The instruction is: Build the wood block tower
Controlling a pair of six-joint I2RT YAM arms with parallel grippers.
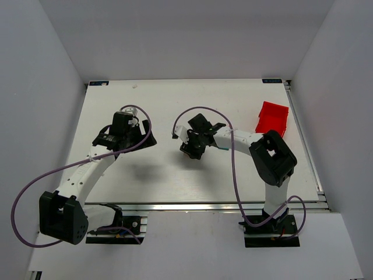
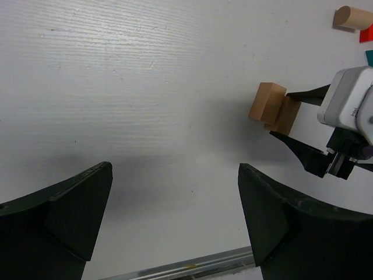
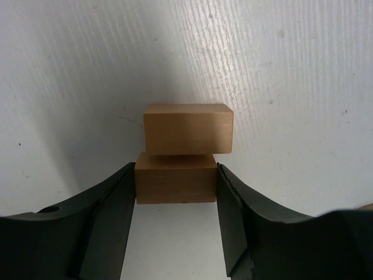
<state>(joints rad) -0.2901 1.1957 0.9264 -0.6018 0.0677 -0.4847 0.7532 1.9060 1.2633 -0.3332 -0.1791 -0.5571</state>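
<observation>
Blocks sit side by side near the middle of the white worktop (image 1: 163, 99). One tan rectangular wooden block (image 3: 175, 185) is clamped between the jaws of the right gripper (image 3: 176, 169), with a black finger pressed to each of its short ends. A second tan wooden block (image 3: 187, 128) of much the same shape sits just beyond it, lengthwise alongside and touching or very nearly so; whether one rests partly on the other cannot be told. Past the pair, at the edge of the left wrist view, lie a tan wooden cylinder (image 2: 351, 17), a red piece (image 2: 367, 35) and a teal piece (image 2: 369, 56), the last two cut off by the frame. Well apart to the left, the left gripper (image 2: 175, 169) hangs over bare worktop with its jaws spread wide and nothing between them. A red plastic bin (image 1: 272, 118) stands near the worktop's right edge, beyond the right arm.
</observation>
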